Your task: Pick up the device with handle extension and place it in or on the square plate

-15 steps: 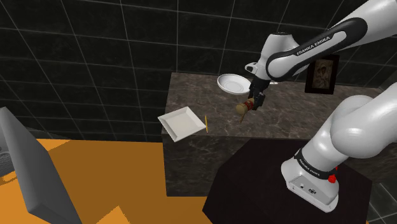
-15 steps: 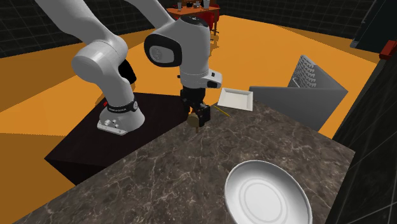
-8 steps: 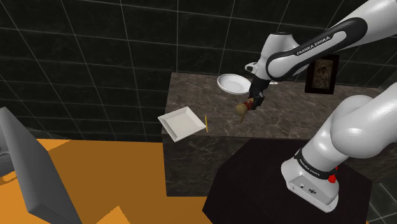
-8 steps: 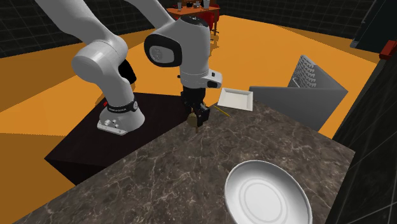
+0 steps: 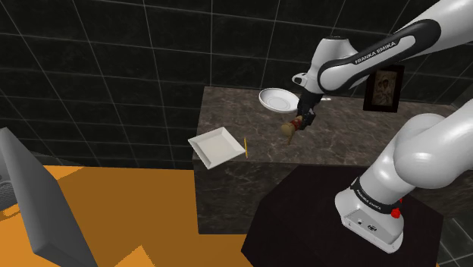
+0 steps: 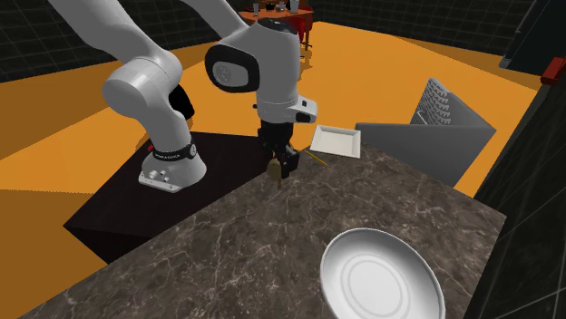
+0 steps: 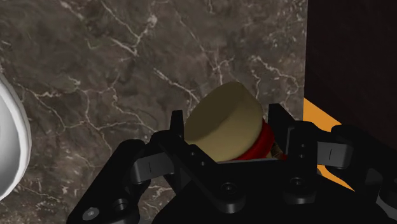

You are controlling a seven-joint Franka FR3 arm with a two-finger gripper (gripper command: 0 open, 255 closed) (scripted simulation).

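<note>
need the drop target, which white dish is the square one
The flat white plate beside the thin yellow stick; the other dish is round.

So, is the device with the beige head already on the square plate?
No, the device is clasped in the gripper, well apart from the bare white square plate.

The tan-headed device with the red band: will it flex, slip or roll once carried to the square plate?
Probably stiff: the device shows a solid, rounded shape between the fingers. Its curved sides might twist or slip in the gripper. Laid on the square plate, it may roll, though the raised rim should stop it.
</note>
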